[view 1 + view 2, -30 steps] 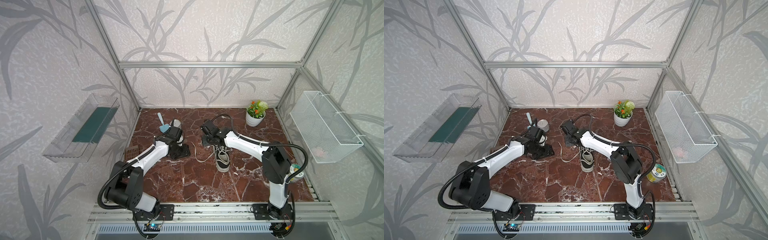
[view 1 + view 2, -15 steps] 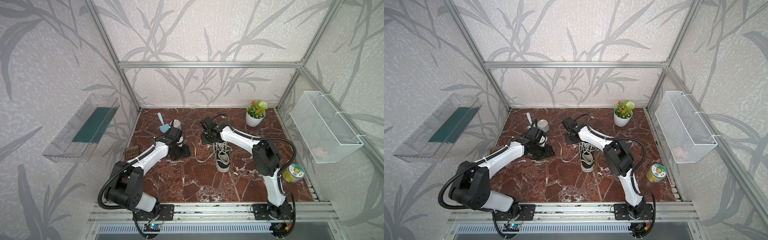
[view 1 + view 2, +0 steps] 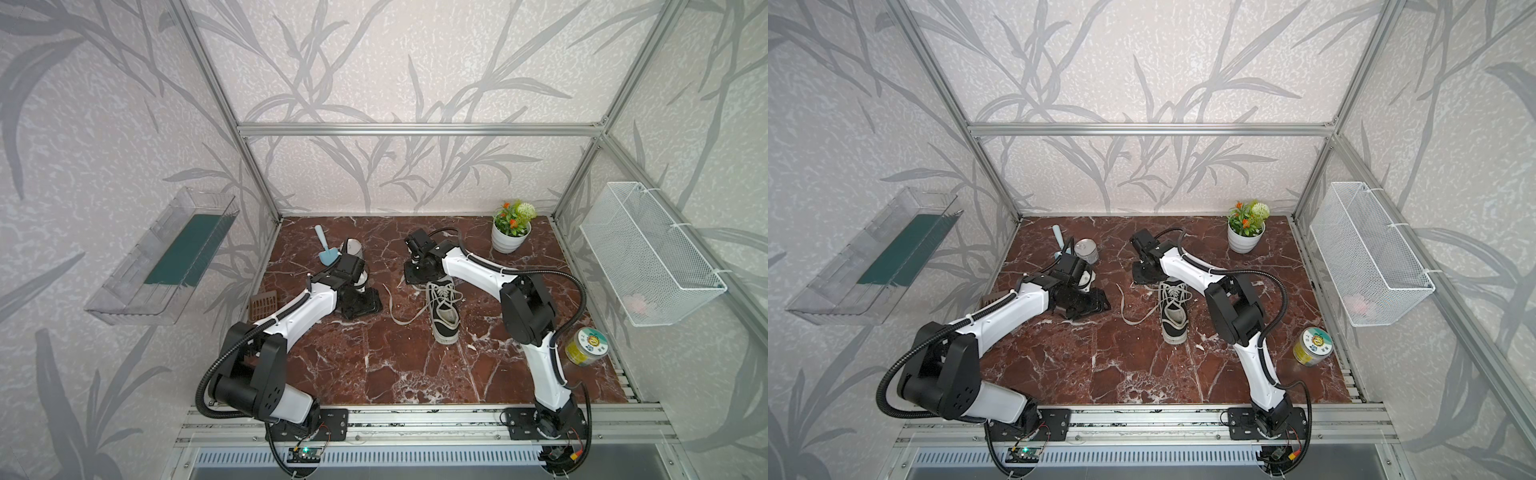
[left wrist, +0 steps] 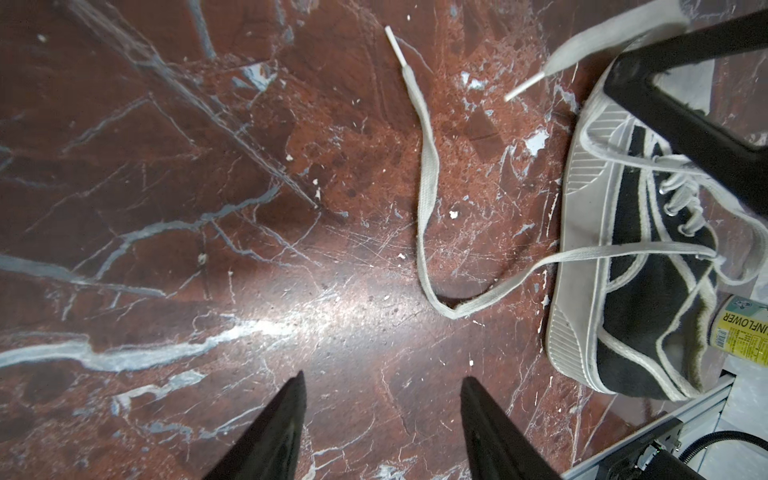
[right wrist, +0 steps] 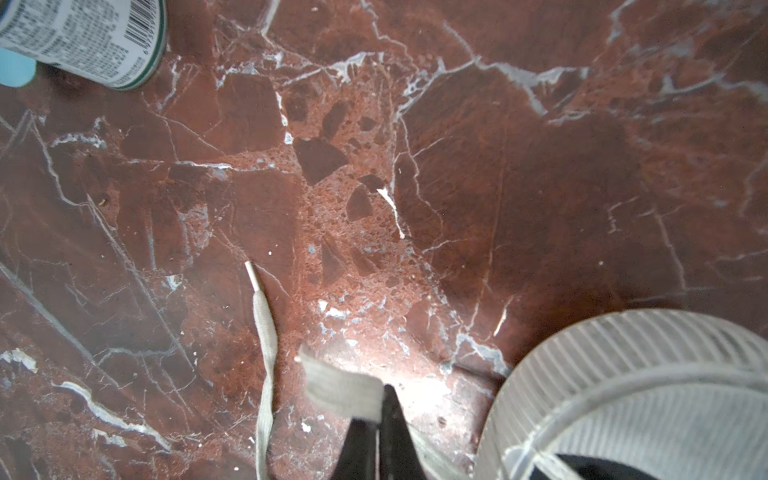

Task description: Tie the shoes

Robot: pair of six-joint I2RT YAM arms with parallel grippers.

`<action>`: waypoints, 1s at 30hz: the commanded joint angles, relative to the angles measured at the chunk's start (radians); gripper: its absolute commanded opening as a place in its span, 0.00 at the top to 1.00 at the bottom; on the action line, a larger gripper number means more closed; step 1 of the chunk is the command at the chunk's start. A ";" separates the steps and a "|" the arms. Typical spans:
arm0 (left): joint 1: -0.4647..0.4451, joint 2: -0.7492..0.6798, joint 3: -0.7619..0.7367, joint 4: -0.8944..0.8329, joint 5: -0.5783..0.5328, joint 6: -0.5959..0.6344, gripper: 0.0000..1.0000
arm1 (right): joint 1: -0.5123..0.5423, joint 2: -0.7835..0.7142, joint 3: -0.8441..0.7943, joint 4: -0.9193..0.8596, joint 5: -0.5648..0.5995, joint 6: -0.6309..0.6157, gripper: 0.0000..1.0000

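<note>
Both top views look evenly bright to me, with soft shadows. In my wrist views glare whitens the marble floor [image 4: 291, 320], and the near lace end [image 5: 340, 390] is blurred.

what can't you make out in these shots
sneaker: right wrist view shows only the toe; frame edge cuts the rest
lace in the right hand: blurred in right wrist view; hand's body covers it in both top views
pink item in wire basket: too small behind mesh, both top views
</note>
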 commanded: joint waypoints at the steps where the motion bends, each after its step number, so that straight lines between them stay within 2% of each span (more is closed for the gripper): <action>1: 0.006 0.001 0.007 0.010 0.008 -0.008 0.38 | -0.004 0.002 0.021 -0.016 -0.004 0.001 0.75; 4: 0.006 -0.005 -0.004 0.037 0.025 -0.003 0.38 | -0.006 -0.031 0.000 -0.020 0.024 0.003 0.54; 8: 0.006 -0.009 -0.012 0.056 0.023 0.004 0.38 | -0.006 -0.069 -0.028 -0.018 0.034 -0.013 0.44; 14: 0.004 -0.010 -0.013 0.064 0.014 0.029 0.38 | -0.006 -0.140 -0.069 -0.012 0.025 -0.035 0.41; 20: -0.010 0.006 -0.002 0.124 0.065 0.028 0.42 | -0.019 -0.321 -0.207 -0.001 0.047 -0.046 0.41; 25: -0.085 0.014 -0.008 0.227 0.053 0.160 0.45 | -0.054 -0.558 -0.448 0.037 0.052 -0.035 0.41; 30: -0.155 0.045 -0.042 0.366 0.076 0.286 0.47 | -0.096 -0.724 -0.654 0.115 0.063 -0.021 0.41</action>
